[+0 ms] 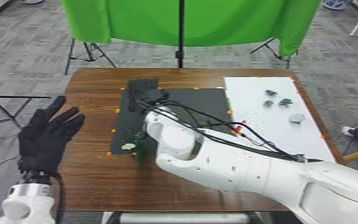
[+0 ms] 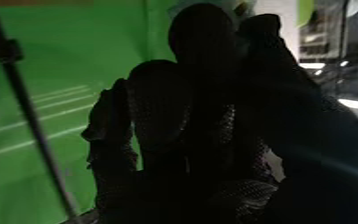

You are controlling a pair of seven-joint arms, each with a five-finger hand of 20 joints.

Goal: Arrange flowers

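White flower (image 1: pixel 128 146) lies at black mat's (image 1: pixel 202 98) near-left corner, left hand (image 1: pixel 44 142) open, empty, left of mat, right hand (image 1: pixel 147 95) by far-left corner, can't tell grip or load; probably placing, next needs gentle release.

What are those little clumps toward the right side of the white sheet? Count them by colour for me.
Dark grey-green clumps: 3
Pale grey-green clump: 1
Total: 4

On one white sheet (image 1: pixel 257 128): three dark clumps (image 1: pixel 286 102), one pale clump (image 1: pixel 297 118). One black mat (image 1: pixel 213 96).
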